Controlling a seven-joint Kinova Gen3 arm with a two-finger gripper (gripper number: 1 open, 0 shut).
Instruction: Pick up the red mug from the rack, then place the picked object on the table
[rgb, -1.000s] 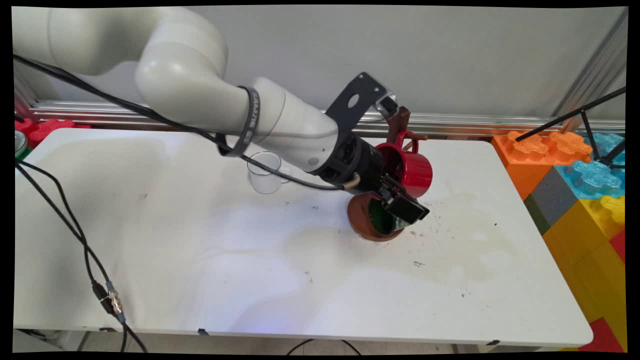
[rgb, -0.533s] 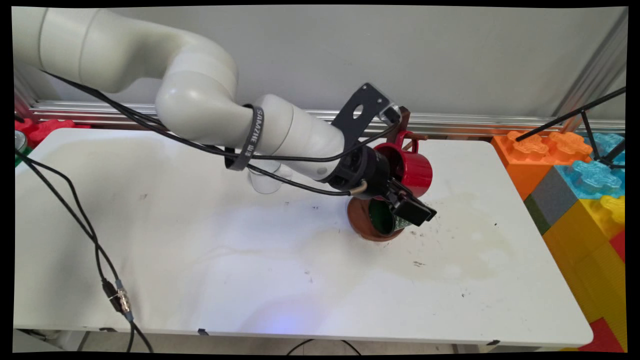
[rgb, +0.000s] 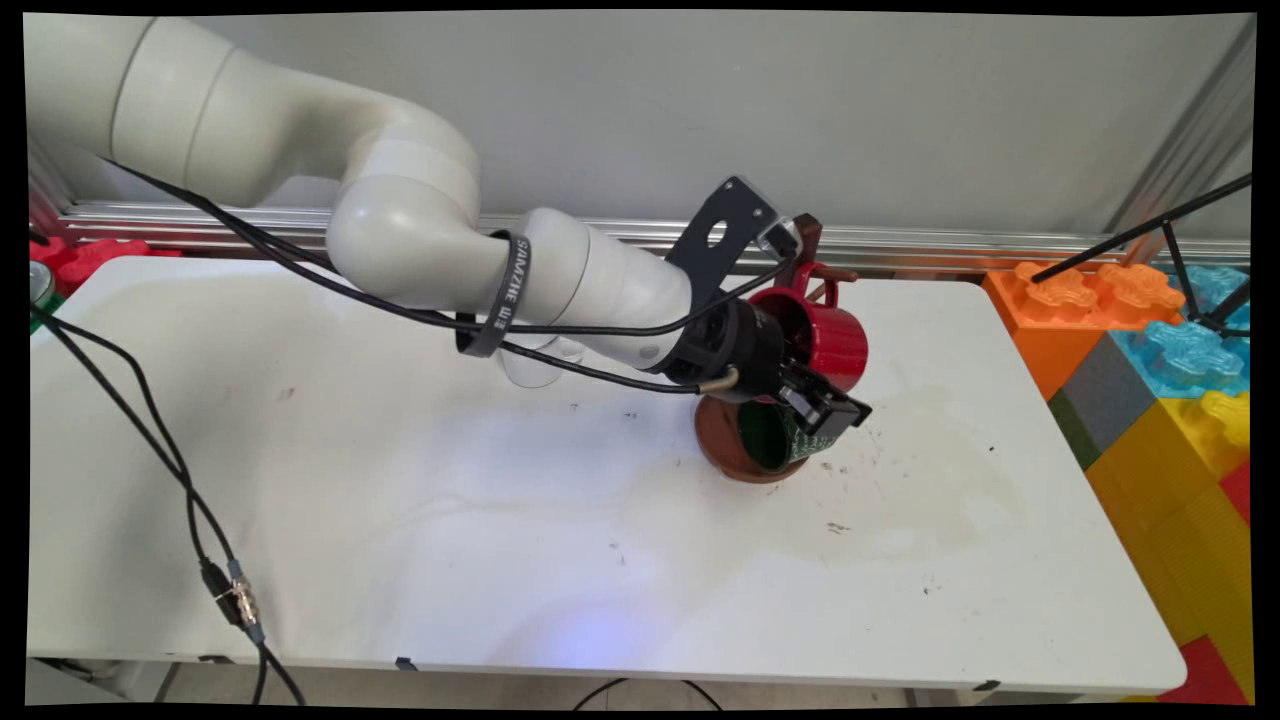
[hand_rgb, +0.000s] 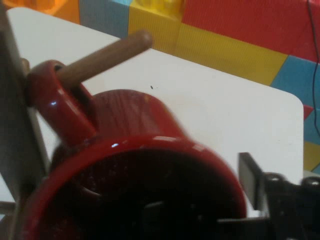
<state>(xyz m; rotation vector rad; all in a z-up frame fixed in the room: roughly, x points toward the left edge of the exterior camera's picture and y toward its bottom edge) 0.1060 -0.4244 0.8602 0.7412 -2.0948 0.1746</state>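
Hand view, end effector (hand_rgb: 200, 220) apparently gripping red mug (hand_rgb: 135, 150) rim

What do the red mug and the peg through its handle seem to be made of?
The red mug looks like glazed ceramic: its surface is glossy, with bright highlights on the rim and handle, though glossy plastic cannot be excluded. The peg looks like unpainted wood: matte brown, round, with a rounded end.

The white table (rgb: 400, 520) is evenly and brightly lit, with only soft shadows cast. In the hand view, the red mug (hand_rgb: 135, 165) is blurred, a small glint showing on its rim.
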